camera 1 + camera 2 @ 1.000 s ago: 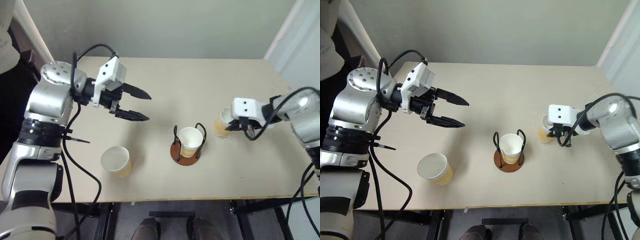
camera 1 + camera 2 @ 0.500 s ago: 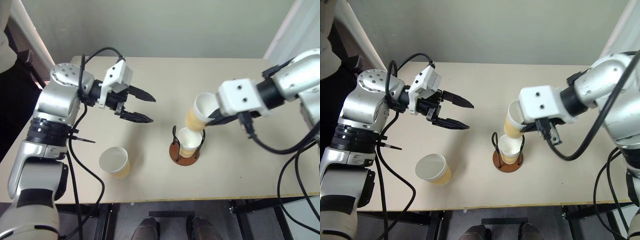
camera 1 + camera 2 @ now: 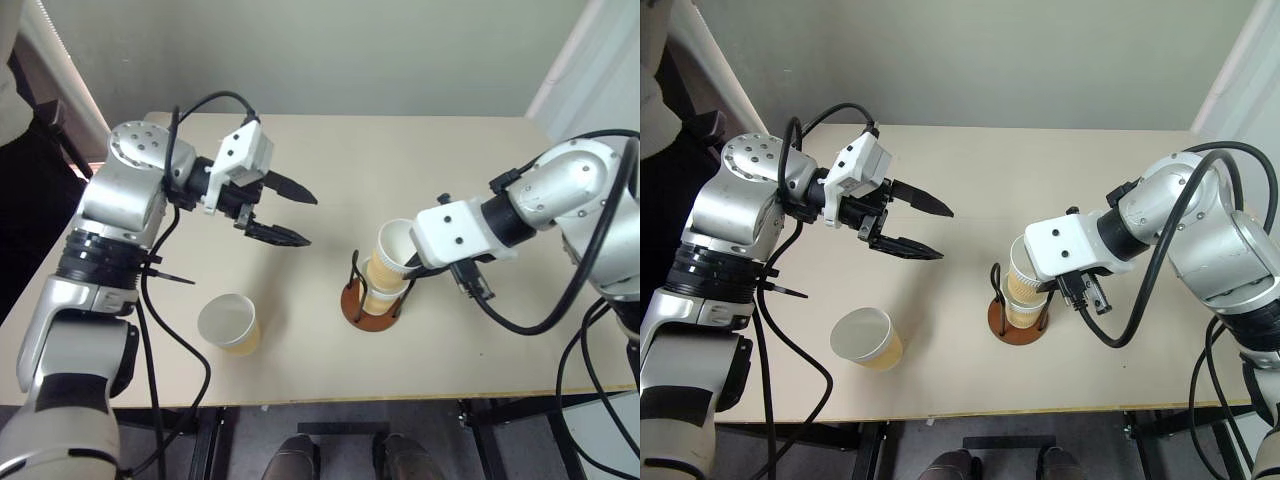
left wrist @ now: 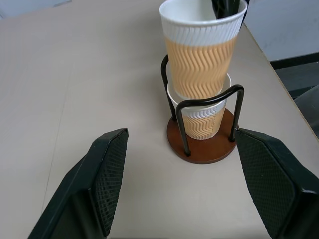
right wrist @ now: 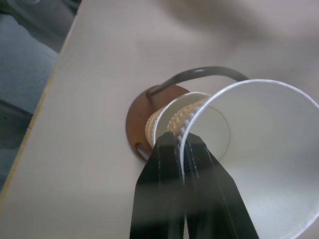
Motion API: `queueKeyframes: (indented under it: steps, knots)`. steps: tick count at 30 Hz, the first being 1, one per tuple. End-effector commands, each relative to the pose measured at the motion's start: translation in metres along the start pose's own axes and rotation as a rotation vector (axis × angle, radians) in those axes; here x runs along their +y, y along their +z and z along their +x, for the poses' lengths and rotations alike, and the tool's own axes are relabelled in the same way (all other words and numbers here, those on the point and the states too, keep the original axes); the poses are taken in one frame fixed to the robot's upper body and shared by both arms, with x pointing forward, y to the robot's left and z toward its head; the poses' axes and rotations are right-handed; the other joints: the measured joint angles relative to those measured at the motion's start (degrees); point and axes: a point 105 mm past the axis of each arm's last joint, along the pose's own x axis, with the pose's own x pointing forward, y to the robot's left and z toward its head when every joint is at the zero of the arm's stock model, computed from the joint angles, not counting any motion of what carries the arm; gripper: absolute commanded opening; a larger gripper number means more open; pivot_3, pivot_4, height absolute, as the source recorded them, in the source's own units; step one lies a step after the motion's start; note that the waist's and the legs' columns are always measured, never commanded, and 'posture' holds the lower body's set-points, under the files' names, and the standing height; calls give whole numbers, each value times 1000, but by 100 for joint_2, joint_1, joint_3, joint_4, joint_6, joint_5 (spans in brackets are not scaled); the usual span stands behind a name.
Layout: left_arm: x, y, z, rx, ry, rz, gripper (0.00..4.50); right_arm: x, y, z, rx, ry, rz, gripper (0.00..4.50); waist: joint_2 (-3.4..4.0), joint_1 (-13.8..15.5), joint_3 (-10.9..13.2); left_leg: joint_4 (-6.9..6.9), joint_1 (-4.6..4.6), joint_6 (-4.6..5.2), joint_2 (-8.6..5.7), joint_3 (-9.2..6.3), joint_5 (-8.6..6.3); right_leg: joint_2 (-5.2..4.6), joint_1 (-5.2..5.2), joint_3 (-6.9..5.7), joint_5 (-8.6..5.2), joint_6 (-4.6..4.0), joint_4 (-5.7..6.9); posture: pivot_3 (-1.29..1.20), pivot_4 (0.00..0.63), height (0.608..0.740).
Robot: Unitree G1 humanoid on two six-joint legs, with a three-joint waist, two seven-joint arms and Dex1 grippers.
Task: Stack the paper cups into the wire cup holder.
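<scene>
The tabletop point(image 3: 420, 150) fills most of the head views, pale and bare apart from the task's things. The left arm reaches in from the lower left of the frame, and its left claw point(image 3: 290, 212) hangs above the tabletop with its two black fingers spread wide and nothing between them. The right arm comes in from the right edge, and its right claw point(image 5: 180, 149) is pinched shut on the rim of a held cup point(image 3: 392, 258), one finger inside the wall and one outside.

The wire cup holder point(image 3: 367, 305) stands a little right of the centre of the frame, with a seated cup point(image 4: 202, 122) already down between its black loops. The held cup sits partway into that seated one, its mouth tilted up and to the right and much of its wavy tan wall above the loops. A third, loose cup point(image 3: 230, 322) stands upright at lower left of centre, well apart from the holder.

The step in hand looks like nesting the second cup. The next move calls for pressing it straight down until it seats, then parting the fingers without dragging the rim sideways. After that the loose cup remains, nearest the idle left claw.
</scene>
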Motion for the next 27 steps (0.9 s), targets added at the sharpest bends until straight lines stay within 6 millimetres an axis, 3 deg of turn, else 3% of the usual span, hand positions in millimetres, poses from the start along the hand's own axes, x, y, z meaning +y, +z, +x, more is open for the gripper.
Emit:
queueKeyframes:
  steps: [1,3,8,12,16,20,27]
  knots:
    - [-2,13,-3,0,-31,64,3649,-4,6,0,-2,-28,-38,436,0,0,0,0,0,0,0,0,0,0,-1,0,0,0,0,0,150,740]
    - [-2,14,-3,1,-31,68,3649,-7,11,-2,-21,-43,-38,908,0,0,0,-1,0,0,0,0,0,0,-1,0,0,0,0,0,150,740]
    - [-1,20,-5,9,-5,115,3649,-26,17,-21,-79,-151,23,2572,0,-3,0,-2,-1,0,0,1,0,0,-1,0,0,0,-2,0,150,740]
    - [-14,31,-14,61,-5,191,3649,-45,10,-53,-130,-321,144,2572,-1,-9,1,-1,-7,0,-1,1,0,0,-5,2,0,0,-9,0,150,740]
    - [-38,34,-21,143,-53,202,3649,-37,12,-73,-245,-325,251,2572,-1,-13,0,-26,-6,-3,-1,4,2,1,-11,2,-6,-1,-14,0,150,740]
    - [-52,17,-28,277,-53,173,3649,-27,10,-78,-285,-296,318,2572,-1,-15,0,-59,7,-19,-1,5,11,1,-13,4,-20,-13,-10,0,150,740]
    - [-49,-19,-41,520,36,107,3649,-23,9,-80,-313,-265,367,2572,-1,-31,1,-62,25,-37,1,-3,22,1,-15,1,-33,-37,28,0,150,740]
